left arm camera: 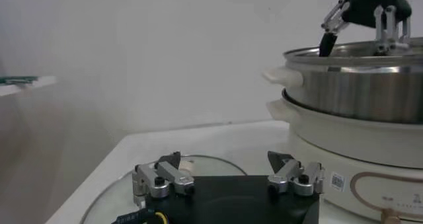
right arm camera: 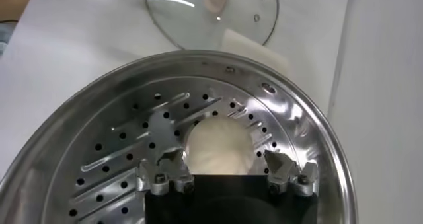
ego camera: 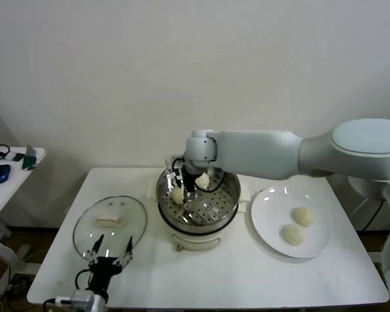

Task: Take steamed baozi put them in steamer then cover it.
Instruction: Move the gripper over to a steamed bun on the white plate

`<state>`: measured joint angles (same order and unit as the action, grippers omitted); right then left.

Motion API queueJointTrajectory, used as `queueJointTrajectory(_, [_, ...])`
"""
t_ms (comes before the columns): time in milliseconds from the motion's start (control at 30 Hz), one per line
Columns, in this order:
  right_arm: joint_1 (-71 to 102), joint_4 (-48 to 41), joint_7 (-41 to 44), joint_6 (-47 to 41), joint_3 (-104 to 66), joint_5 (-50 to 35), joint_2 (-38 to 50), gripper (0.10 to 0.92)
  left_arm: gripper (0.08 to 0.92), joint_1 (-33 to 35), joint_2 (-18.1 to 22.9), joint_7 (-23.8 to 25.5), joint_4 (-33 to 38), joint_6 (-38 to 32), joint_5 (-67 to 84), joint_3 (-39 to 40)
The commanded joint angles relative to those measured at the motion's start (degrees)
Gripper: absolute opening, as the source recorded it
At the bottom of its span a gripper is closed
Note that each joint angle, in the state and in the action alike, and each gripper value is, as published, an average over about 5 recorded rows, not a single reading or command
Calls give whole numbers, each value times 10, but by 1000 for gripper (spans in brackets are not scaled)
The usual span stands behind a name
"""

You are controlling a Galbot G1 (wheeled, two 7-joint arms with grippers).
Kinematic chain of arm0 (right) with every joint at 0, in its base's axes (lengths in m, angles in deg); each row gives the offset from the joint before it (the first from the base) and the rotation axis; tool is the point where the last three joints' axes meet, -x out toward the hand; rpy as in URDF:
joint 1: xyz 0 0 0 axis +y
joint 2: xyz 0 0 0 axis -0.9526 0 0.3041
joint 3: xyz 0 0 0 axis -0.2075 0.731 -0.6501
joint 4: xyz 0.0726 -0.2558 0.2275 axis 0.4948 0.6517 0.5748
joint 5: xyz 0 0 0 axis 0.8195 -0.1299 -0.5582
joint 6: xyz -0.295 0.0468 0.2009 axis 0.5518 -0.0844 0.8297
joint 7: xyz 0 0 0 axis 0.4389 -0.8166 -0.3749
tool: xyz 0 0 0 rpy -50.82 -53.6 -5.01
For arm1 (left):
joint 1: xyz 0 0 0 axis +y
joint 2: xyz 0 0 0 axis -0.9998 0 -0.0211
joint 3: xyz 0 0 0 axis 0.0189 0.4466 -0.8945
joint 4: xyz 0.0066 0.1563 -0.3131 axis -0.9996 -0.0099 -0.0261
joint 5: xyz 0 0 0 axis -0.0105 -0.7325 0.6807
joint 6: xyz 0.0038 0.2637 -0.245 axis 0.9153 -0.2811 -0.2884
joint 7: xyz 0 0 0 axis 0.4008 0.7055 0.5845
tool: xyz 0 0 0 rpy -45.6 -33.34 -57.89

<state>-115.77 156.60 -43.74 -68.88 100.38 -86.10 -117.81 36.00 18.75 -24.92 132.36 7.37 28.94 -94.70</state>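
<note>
The steamer (ego camera: 198, 224) stands mid-table with its perforated tray (right arm camera: 119, 146) showing. Two baozi lie in it (ego camera: 177, 194) (ego camera: 202, 181). My right gripper (ego camera: 194, 182) reaches into the pot, open, with one baozi (right arm camera: 218, 146) resting on the tray between its spread fingers (right arm camera: 173, 164). Two more baozi (ego camera: 304, 216) (ego camera: 294, 234) lie on the white plate (ego camera: 266, 221) to the right. The glass cover (ego camera: 110, 224) with its cream handle lies flat on the table to the left, and also shows in the right wrist view (right arm camera: 251, 14). My left gripper (ego camera: 109, 257) is open, low by the cover's near edge (left arm camera: 112, 192).
The left wrist view shows the steamer's steel wall (left arm camera: 357, 93) and white base, with the right gripper (left arm camera: 357, 27) above the rim. A small side table (ego camera: 6, 166) with loose items stands far left. The table's front edge is close to my left gripper.
</note>
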Motion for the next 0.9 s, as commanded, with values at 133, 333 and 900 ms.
queueJointTrajectory(133, [-215,106,143,101,143,-32,225,823,823,0,2,1,7,3,-2,2])
queueJointTrajectory(333, [-233,164,155,121,222,61,360,823,823,-2,-1,1,7,3,1,2])
queueJointTrajectory(900, [144,84,105,95,3,285,450,823,823,3,13,1,13,5,-7,-1])
